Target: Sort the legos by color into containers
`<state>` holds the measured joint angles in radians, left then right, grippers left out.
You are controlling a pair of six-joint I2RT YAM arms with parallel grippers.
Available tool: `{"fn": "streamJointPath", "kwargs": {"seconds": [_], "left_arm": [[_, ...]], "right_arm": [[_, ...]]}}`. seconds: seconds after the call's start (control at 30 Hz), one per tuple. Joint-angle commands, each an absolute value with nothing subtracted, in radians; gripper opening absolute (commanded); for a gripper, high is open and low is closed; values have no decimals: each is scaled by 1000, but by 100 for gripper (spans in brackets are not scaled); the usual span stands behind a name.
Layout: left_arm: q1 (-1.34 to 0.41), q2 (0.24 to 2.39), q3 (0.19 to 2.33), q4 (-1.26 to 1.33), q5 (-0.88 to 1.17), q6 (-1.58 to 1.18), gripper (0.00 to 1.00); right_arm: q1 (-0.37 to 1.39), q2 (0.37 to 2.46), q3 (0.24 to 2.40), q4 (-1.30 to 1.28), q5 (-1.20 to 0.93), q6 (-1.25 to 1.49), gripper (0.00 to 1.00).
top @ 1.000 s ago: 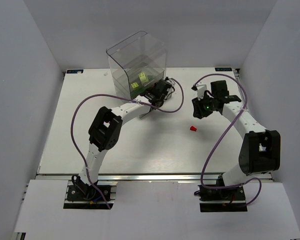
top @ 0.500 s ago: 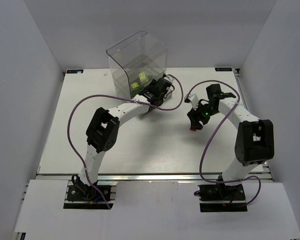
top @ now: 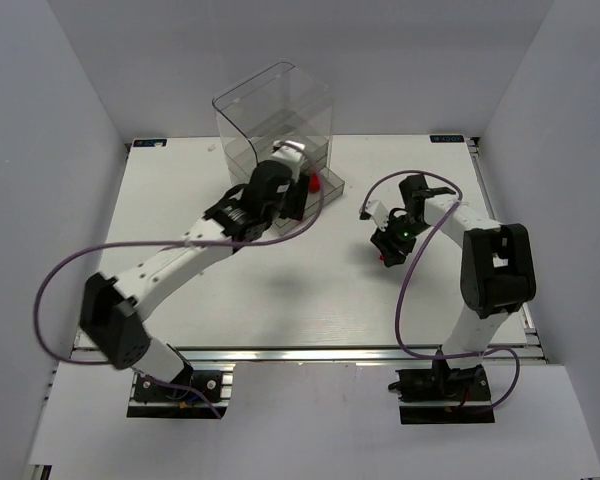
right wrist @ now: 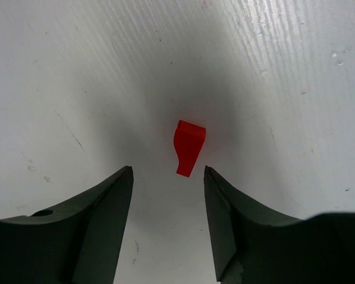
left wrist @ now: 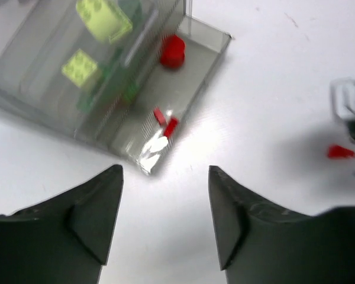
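My right pincer [right wrist: 167,173] stands wide and empty. A small red lego [right wrist: 189,147] lies on the counter [right wrist: 77,89] just at its tips, untouched. My left pincer [left wrist: 164,171] gapes empty too. Its view shows red pieces [left wrist: 172,50] lying in the containers [left wrist: 210,59], upper left of frame, with yellow-green bricks [left wrist: 103,18] beside them.

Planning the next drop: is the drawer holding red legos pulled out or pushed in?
Pulled out: the drawer juts past the stack above it, its red legos lying uncovered.
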<state>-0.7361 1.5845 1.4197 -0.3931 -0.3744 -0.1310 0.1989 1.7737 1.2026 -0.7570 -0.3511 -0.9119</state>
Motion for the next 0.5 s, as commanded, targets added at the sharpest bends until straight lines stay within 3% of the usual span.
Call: {"fn": "streamJointPath", "kwargs": {"seconds": [0.0, 0.17, 0.27, 0.3, 0.37, 0.47], "left_arm": [[-732, 1386, 1266, -344, -276, -302, 75], [-732, 1116, 1054, -304, -301, -461, 80], [-732, 1004, 954, -318, -333, -538, 80], [-732, 979, 915, -322, -336, -554, 80], [-732, 934, 876, -336, -354, -613, 80], [-732, 856, 813, -342, -364, -669, 80]], "right_arm": [[216, 1793, 1221, -735, -321, -931, 56], [229, 1816, 1209, -675, -269, -923, 50], [236, 1824, 1203, -654, -245, -919, 32], [239, 1825, 1201, -647, -239, -923, 21], [241, 1825, 1192, -635, -226, -930, 13], [247, 1828, 1180, -624, -213, -933, 12]]}}
